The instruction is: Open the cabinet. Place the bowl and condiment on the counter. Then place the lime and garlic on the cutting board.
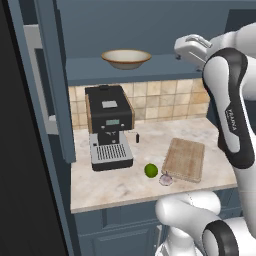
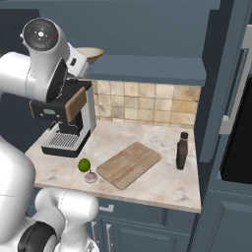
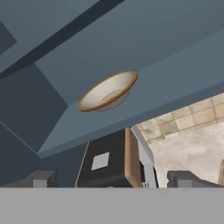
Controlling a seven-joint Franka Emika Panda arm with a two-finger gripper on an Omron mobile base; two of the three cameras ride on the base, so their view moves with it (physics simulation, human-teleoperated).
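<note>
The cabinet [image 1: 150, 30] stands open and the bottle [image 2: 182, 151] is already down on the tabletop [image 2: 162, 184], right of centre in the right base view, so you are on the bowl step. The bowl [image 1: 126, 58] sits on the blue shelf [image 1: 150, 69] in the upper middle of the left base view, and your hand [image 3: 111, 179] is released — fingers spread wide, holding nothing — raised near shelf level at the upper right of that frame, well apart from the bowl. In the hand view the bowl lies just above centre, tilted across the frame. Next you likely need to close in along the shelf and bring one finger over the rim, then lift clear before lowering. The lime [image 1: 151, 170] and garlic [image 1: 166, 179] wait just beside the board [image 1: 184, 159] — not yet on it.
</note>
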